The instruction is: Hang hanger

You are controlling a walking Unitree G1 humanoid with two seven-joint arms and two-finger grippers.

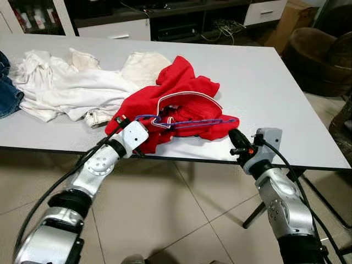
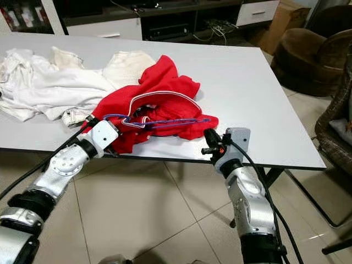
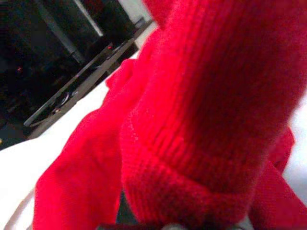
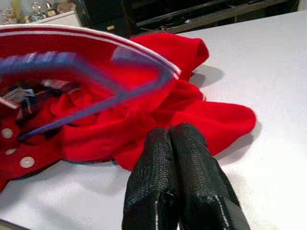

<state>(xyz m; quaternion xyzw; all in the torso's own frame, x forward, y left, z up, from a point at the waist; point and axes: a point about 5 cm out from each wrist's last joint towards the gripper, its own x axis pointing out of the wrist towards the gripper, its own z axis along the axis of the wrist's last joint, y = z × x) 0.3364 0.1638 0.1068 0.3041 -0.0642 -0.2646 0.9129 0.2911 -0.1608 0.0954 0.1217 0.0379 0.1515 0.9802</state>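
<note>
White cloth [image 1: 66, 88] is what you meet first, heaped toward the table's [image 1: 275, 82] left edge, with a scrap of blue denim [image 1: 8, 91] at the very edge beside it. Next along you have the left gripper [image 1: 122, 122], at the front edge and pushed into the red knit garment [image 1: 176, 104]; its wrist camera gives you red ribbing pressed close, so you cannot tell how its fingers stand. At the garment, near the middle of the front edge, is the purple hanger [image 1: 187, 121], partly in the neck opening, its free end up in the air. Further right, your right gripper [image 4: 180, 177] rests at the front edge, fingers pressed together on nothing, just short of the garment's hem.
</note>
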